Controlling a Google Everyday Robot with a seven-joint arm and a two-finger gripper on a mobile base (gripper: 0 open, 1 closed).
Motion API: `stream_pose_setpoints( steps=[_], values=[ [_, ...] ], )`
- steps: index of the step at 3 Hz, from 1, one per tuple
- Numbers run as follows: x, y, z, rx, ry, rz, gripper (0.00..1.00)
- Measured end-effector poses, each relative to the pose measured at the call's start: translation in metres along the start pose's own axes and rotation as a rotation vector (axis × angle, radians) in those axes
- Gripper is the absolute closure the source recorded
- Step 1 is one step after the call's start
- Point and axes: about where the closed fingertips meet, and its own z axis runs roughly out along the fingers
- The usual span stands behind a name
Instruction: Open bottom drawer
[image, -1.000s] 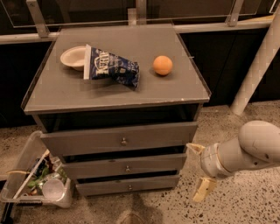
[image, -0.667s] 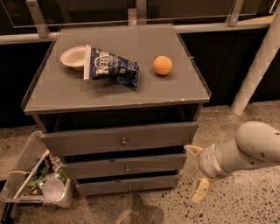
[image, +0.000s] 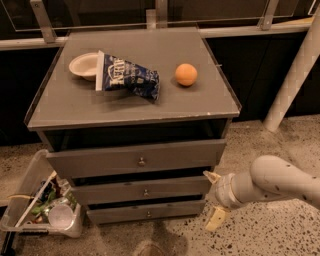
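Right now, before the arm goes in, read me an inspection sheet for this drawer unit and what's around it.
Surface: grey cabinet top, holding three items.
Job's things: bottom drawer, front looks pushed in, small knob untouched.
Clutter: white bowl; blue snack bag overlapping its edge; orange apart from both; bin of rubbish on the floor beside the drawers.
Grippers: end effector open, low beside the drawers on the side away from the bin, off the knob.
Cables: nothing seen.
Surroundings: speckled floor, white pole, metal rail behind.
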Motion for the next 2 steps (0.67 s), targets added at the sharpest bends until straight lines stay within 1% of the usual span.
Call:
stream_pose_setpoints(
  steps=[1,2],
  values=[
    [0.019,-0.014,0.038,0.038,-0.052,0.012,0.00],
    [0.037,-0.024,0.066,0.062,-0.107,0.011,0.00]
  ],
)
